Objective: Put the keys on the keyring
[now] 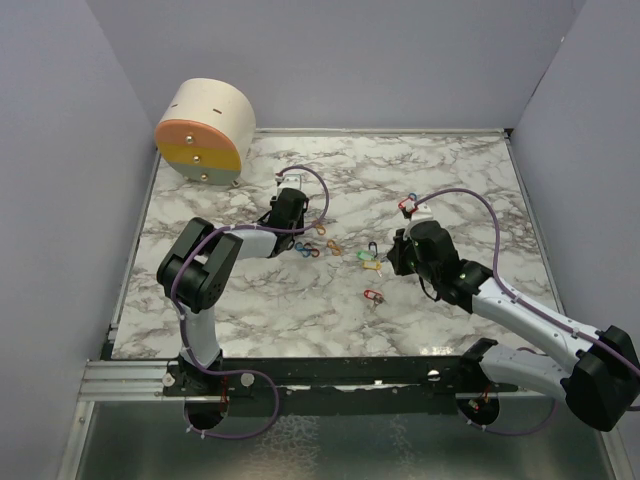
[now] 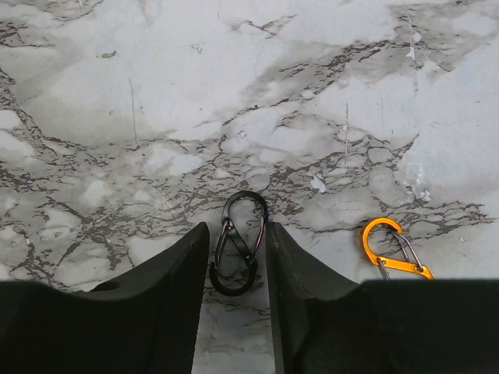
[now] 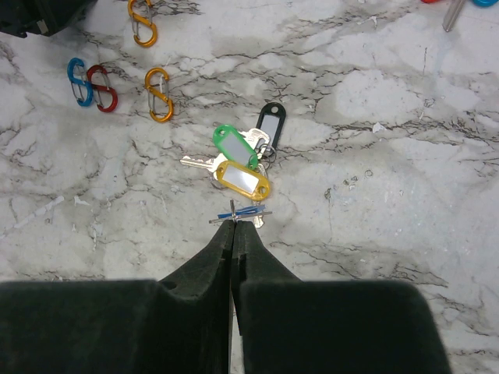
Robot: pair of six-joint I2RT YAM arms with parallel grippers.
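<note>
A bunch of keys with yellow (image 3: 243, 179), green (image 3: 234, 144) and black (image 3: 270, 121) tags lies on the marble; it also shows in the top view (image 1: 368, 258). My right gripper (image 3: 235, 221) is shut on a thin blue-tagged key (image 3: 242, 213), seen edge-on, just right of that bunch (image 1: 392, 258). A red-tagged key (image 1: 373, 295) lies alone nearer the front. My left gripper (image 2: 236, 227) is open, its fingers on either side of a black S-shaped clip (image 2: 238, 245) lying flat (image 1: 296, 222).
An orange clip (image 2: 387, 249) lies right of the left gripper. Blue (image 3: 78, 80), red (image 3: 101, 87) and orange (image 3: 158, 93) clips lie between the arms. A beige cylinder (image 1: 205, 130) stands at the back left. A red and blue item (image 1: 408, 203) lies behind the right gripper.
</note>
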